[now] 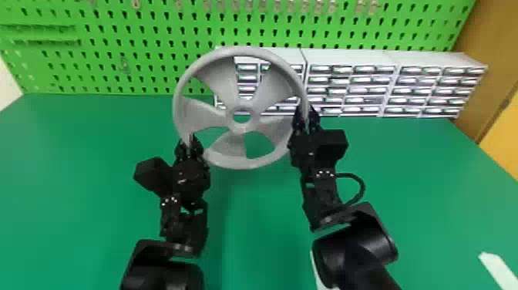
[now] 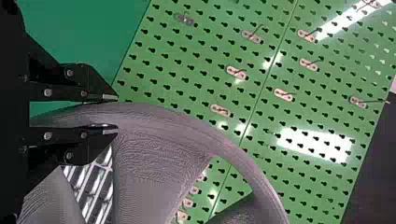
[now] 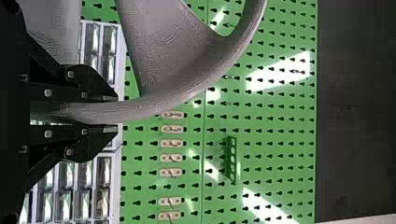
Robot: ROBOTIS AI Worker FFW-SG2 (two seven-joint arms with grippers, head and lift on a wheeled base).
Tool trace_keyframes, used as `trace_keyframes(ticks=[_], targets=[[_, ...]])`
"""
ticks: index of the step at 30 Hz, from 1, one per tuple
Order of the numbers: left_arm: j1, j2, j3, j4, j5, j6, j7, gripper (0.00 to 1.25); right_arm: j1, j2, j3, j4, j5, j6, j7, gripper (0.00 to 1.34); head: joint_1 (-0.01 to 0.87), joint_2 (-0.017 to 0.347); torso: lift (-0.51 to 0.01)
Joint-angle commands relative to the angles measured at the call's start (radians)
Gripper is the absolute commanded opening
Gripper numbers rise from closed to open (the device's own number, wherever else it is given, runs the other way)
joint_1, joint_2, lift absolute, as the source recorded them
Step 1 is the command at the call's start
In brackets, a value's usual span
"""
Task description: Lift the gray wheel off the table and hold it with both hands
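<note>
The gray wheel is raised above the green table, its open face turned to the near side and its hub's axis seemingly tilted up a little; its outline looks widest from left to right. It is matte, with five broad spokes and a smooth round rim. The left gripper grasps the rim's near left, the right gripper its right side.

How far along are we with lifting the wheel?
The lift looks done: the wheel overlaps the drawers and pegboard, apparently clear of the table. In hand: the left gripper and right gripper pinch opposite sides of its rim. What remains is probably only a steady two-handed hold.
</note>
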Motion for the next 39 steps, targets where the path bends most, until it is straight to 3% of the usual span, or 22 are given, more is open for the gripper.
trace_keyframes(ticks=[1, 39], targets=[[0.0, 0.0, 0.003, -0.002, -0.003, 0.0, -0.001, 0.25, 0.001, 0.001, -0.001, 0.0, 0.0, 0.0, 0.0, 0.14, 0.711, 0.015, -0.098], [0.003, -0.002, 0.024, -0.006, -0.018, -0.003, 0.009, 0.25, -0.001, 0.0, 0.0, 0.001, -0.002, 0.003, 0.0, 0.14, 0.711, 0.015, -0.098]])
